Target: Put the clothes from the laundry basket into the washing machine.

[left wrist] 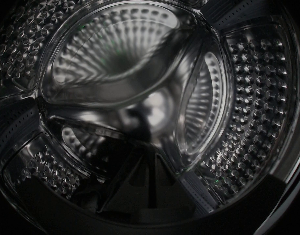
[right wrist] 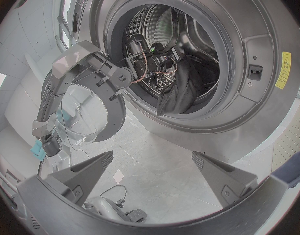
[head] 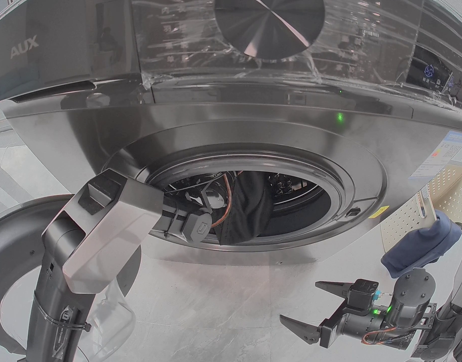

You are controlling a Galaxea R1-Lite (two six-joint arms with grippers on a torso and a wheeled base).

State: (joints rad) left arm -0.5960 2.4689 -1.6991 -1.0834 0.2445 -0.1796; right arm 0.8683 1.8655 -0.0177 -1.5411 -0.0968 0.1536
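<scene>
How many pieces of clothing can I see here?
2. A black garment hangs in the washing machine opening. A blue garment is draped on the laundry basket at the robot's right. More may be hidden inside the basket.

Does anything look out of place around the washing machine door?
Yes. The black garment hangs over the lower rim of the washing machine opening, partly outside the drum, not fully loaded.

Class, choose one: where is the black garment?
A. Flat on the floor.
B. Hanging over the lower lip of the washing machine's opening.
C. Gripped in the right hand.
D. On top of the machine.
B: the black garment hangs over the lower lip of the washing machine's opening; the right hand is open and empty.
</scene>
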